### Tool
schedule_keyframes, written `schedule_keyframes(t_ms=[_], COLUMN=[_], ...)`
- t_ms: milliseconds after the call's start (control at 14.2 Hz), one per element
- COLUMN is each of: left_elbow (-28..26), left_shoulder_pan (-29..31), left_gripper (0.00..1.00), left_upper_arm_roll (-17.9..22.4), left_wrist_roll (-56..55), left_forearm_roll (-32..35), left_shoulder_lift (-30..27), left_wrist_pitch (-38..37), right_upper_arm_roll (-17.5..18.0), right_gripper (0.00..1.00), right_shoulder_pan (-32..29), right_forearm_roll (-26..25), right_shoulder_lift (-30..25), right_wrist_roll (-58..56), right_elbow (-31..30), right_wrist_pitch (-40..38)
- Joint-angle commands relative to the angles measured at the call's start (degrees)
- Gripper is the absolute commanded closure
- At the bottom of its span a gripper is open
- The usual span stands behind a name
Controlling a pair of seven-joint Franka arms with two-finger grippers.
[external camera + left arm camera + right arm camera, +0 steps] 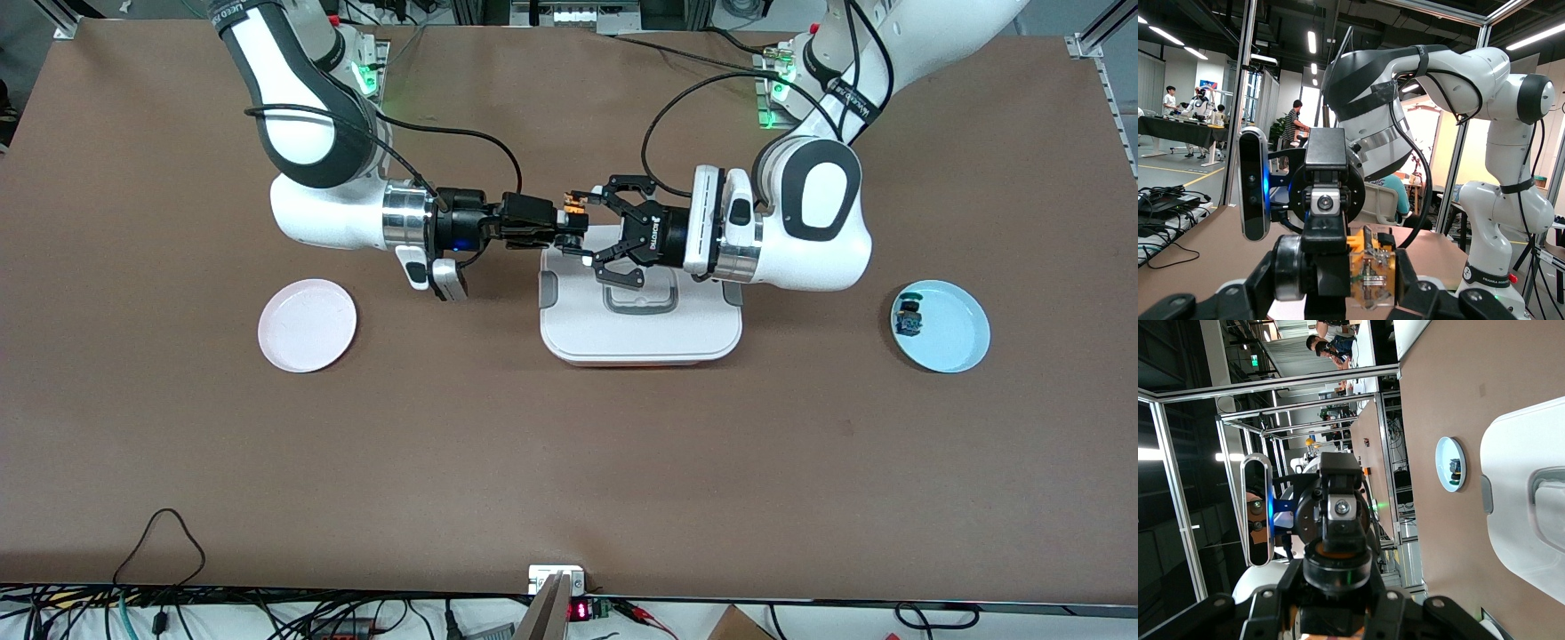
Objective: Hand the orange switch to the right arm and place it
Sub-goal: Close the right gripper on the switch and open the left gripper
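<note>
Nearest the front camera of the things on the desk (569, 462) is the white lidded container (640, 333), lying mid-desk with broad bare brown surface between it and the desk's camera-side edge. Above the container's edge nearest the robot bases, both arms meet wrist to wrist. The left end effector (594, 197), with its black linkage claws, is clenched on the orange switch (573, 205), holding it out level in the air. The right end effector (569, 233), slim and black, has closed on the same switch from the right arm's side; in the left wrist view the switch's orange-tan body (1371, 267) sits pinched between dark fingers. Both therefore grip it at once, which I judge to be the handover itself, with the left claws yet to release.

A pink plate (307, 324) lies empty toward the right arm's end of the desk, probably the place for the switch. A blue plate (942, 326) toward the left arm's end carries the blue-green switch (909, 318). The path over the desk from container to pink plate looks unobstructed, and both plates sit well inside the desk's edges.
</note>
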Motion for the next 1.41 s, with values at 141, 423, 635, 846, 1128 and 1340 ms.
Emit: schedule_keyframes(t_ms=[141,423,635,846,1128,1340], left_elbow=[-0.73,-0.73,-0.64,-0.03,3.66,6.73], left_shoulder_pan=[0.17,0.96,1.31,3.24,8.59,11.06], left_gripper=[0.03,0.0,0.0,0.0,0.0,0.0], left_upper_arm_roll=[-0.5,-0.5,-0.5,-0.33,-0.5,-0.59], left_wrist_roll=[1.93,1.84,1.49,0.44,-11.74,-22.21], left_forearm_roll=[-1.12,-0.85,-0.76,2.82,17.3,27.76], left_shoulder_lift=[-0.3,-0.48,-0.74,-0.83,-0.83,-1.09], left_wrist_pitch=[0.67,0.23,-0.65,-2.14,-11.43,-16.29], right_upper_arm_roll=[0.21,0.21,0.12,0.04,0.04,-0.05], right_gripper=[1.0,1.0,1.0,1.0,1.0,1.0], right_shoulder_pan=[0.14,-0.03,-0.3,-0.82,-2.49,-5.73], right_forearm_roll=[0.65,0.65,0.47,0.3,-1.37,-3.9], right_shoulder_lift=[-1.19,-1.1,-1.27,-1.89,-3.99,-6.01], right_wrist_roll=[-1.0,-1.01,-1.09,-1.09,-1.97,-1.97], right_elbow=[-0.09,-0.18,-0.35,-0.79,-3.5,-6.23], right_wrist_pitch=[0.24,0.15,0.07,-0.11,-0.63,-4.31])
